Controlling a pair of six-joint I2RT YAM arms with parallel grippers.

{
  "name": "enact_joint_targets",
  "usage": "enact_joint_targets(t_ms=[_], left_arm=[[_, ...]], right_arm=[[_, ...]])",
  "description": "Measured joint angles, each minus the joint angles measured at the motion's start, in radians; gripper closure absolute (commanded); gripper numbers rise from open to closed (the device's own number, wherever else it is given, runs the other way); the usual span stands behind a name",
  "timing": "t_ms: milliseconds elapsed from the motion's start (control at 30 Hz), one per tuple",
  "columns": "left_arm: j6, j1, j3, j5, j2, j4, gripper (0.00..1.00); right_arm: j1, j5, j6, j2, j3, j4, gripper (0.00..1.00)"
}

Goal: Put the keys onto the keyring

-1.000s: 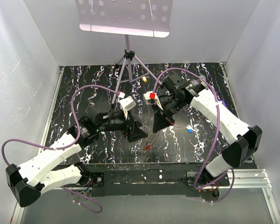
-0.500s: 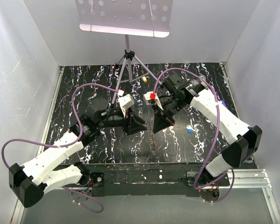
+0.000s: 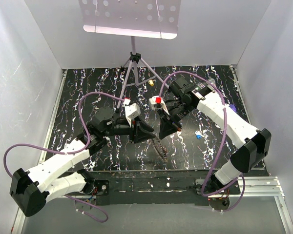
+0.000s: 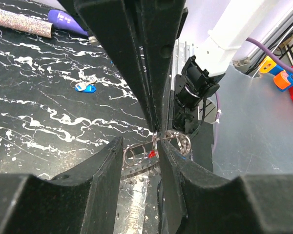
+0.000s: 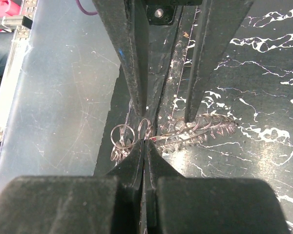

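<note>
The keyring (image 5: 200, 127), a thin wire loop strung with small rings, hangs from my right gripper (image 5: 145, 142), which is shut on it at one end. A tiny red key (image 5: 156, 138) sits on the loop right at that grip. In the left wrist view my left gripper (image 4: 139, 146) stands partly open around the keyring (image 4: 133, 155) and red key (image 4: 151, 154), a gap showing between its fingertips. From above, the left gripper (image 3: 150, 135) and right gripper (image 3: 166, 132) meet tip to tip, the keyring (image 3: 162, 147) dangling below. A blue key (image 3: 198, 136) lies on the table; a yellow key (image 3: 151, 83) lies far back.
A tripod stand (image 3: 133, 73) rises at the back centre of the black marbled table (image 3: 88, 87). A glittery tube (image 4: 19, 22) and a purple pen (image 4: 68, 19) lie at the right side, beyond the blue key (image 4: 84, 87). White walls close in on three sides.
My left gripper has barely moved and its jaws have narrowed around the keyring. The right gripper has barely moved.
</note>
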Motion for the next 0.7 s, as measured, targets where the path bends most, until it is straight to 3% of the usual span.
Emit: enact_joint_targets(t_ms=[367,700], left_arm=[[-0.043,-0.001,-0.01,0.027,0.031,0.066,0.65],[-0.048,-0.016,-0.01,0.034,0.073,0.063,0.72]], right_arm=[[0.0,-0.011,-0.005,0.01,0.009,0.0,0.99],[0.0,-0.014,-0.006,0.016,0.01,0.0,0.99]])
